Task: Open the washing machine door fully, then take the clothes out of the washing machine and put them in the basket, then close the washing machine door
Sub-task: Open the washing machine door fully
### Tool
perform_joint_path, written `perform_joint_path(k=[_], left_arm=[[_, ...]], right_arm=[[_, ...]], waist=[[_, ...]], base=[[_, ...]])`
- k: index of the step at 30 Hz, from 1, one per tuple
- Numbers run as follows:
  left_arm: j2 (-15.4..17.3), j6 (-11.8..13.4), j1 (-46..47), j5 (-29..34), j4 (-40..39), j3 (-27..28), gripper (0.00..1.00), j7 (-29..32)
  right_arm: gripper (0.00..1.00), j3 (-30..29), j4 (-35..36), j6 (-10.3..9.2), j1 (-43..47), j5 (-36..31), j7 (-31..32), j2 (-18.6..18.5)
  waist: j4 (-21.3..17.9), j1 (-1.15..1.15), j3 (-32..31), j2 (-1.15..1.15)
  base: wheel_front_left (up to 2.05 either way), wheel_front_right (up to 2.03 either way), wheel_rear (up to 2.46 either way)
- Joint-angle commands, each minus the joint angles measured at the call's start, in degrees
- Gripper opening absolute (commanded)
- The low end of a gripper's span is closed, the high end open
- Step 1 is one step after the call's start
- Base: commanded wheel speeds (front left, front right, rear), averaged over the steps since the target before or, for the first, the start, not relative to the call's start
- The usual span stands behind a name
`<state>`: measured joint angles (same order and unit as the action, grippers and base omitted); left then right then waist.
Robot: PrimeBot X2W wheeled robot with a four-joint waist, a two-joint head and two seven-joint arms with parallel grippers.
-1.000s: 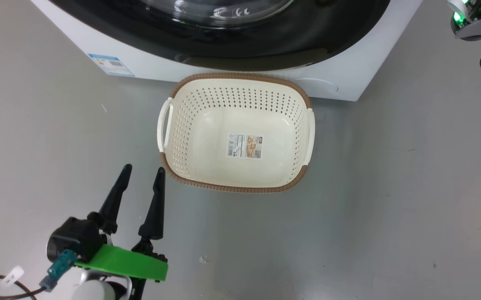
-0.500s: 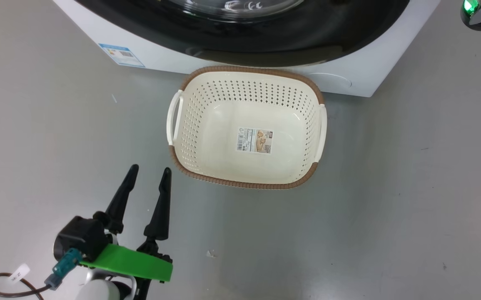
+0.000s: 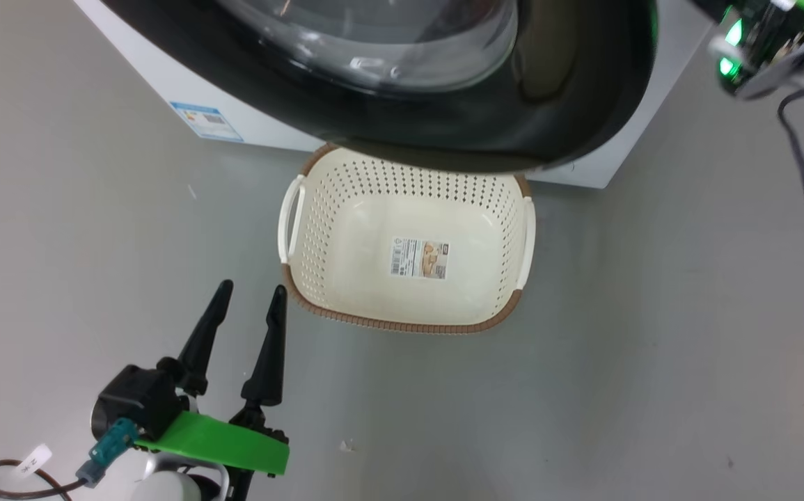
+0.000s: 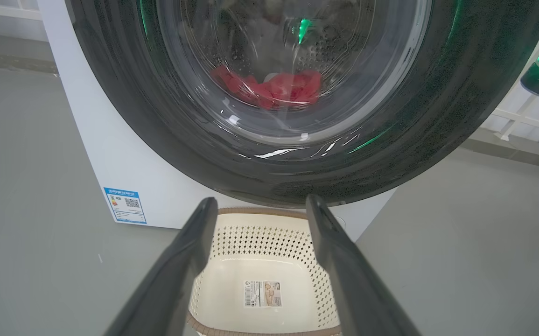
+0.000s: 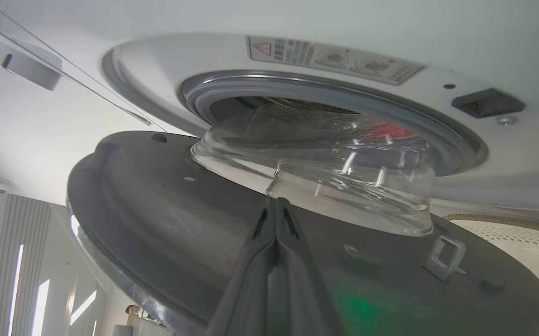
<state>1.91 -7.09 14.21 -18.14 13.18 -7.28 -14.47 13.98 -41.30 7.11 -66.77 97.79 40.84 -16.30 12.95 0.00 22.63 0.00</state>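
Showing the first step in progress. Head view: the washing machine door (image 3: 443, 104) stands partly open at 12 o'clock, overhanging the far rim of the empty basket (image 3: 402, 325). The left gripper (image 3: 253, 287), at 7 o'clock, is spread wide and holds nothing. Left wrist view: the clothes (image 4: 269, 88) lie in the drum (image 4: 325, 42) behind the glass, at 12 o'clock. Right wrist view: the right gripper (image 5: 276, 203), fingers pressed together and empty, lies along the door's inner face, apparently pushing it. Remaining: full opening, unloading, closing.
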Motion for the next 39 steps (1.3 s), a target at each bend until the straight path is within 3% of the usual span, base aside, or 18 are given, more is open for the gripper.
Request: perform_joint_path(k=[1,22,39], left_arm=[[1.0,-0.3,-0.8,0.4,-1.0,1.7,1.00,-0.5],[1.0,1.3,-8.3,0.3,-2.4,1.6,1.00,-0.5],[1.0,3.0,-12.2,0.7,-4.0,1.8,1.00,-0.5]], right_arm=[[0.00,1.1,2.3,0.37,2.8,0.7,1.4,1.8],[0.00,4.5,15.5,0.37,23.3,-1.2,5.7,5.9],[0.00,6.7,23.3,0.37,33.3,-5.4,2.8,10.3]], waist=[[-0.7,0.00,-1.6,0.00],[0.2,0.00,-11.9,0.00],[6.0,0.00,-16.8,0.00]], base=[[0.00,0.00,0.00],[0.00,0.00,0.00],[0.00,0.00,0.00]])
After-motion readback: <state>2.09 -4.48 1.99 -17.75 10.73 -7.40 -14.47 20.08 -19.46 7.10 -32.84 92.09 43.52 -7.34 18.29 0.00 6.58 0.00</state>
